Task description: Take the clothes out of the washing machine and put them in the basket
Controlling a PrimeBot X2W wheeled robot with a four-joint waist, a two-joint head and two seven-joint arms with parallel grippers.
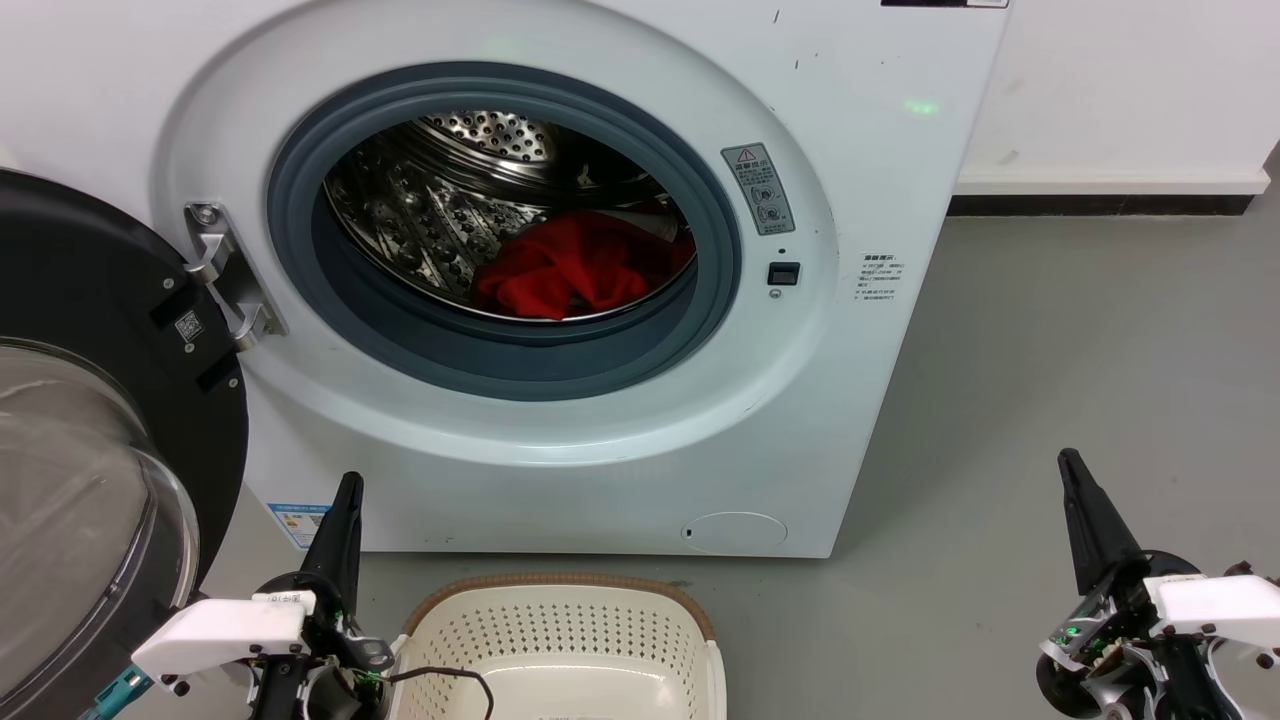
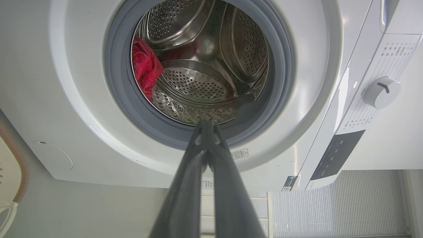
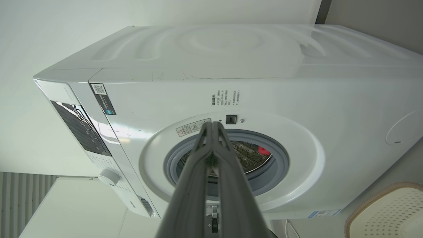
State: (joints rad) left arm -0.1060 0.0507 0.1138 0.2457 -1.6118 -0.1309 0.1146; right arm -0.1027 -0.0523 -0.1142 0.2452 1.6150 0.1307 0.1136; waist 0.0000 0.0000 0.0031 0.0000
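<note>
The white washing machine (image 1: 860,420) stands with its black-rimmed glass door (image 1: 90,420) swung open to the left. Red clothes (image 1: 575,265) lie crumpled at the bottom of the steel drum, also visible as red clothes (image 2: 145,66) in the left wrist view and as a sliver of clothes (image 3: 263,150) in the right wrist view. The cream basket (image 1: 560,640) with a brown rim sits on the floor in front of the machine. My left gripper (image 1: 347,490) is shut and empty, just left of the basket. My right gripper (image 1: 1068,462) is shut and empty, far right over the floor.
Grey floor (image 1: 1080,340) stretches to the right of the machine up to a white wall with a dark skirting (image 1: 1100,205). The open door takes up the space at the left. A black cable (image 1: 450,678) hangs over the basket's left edge.
</note>
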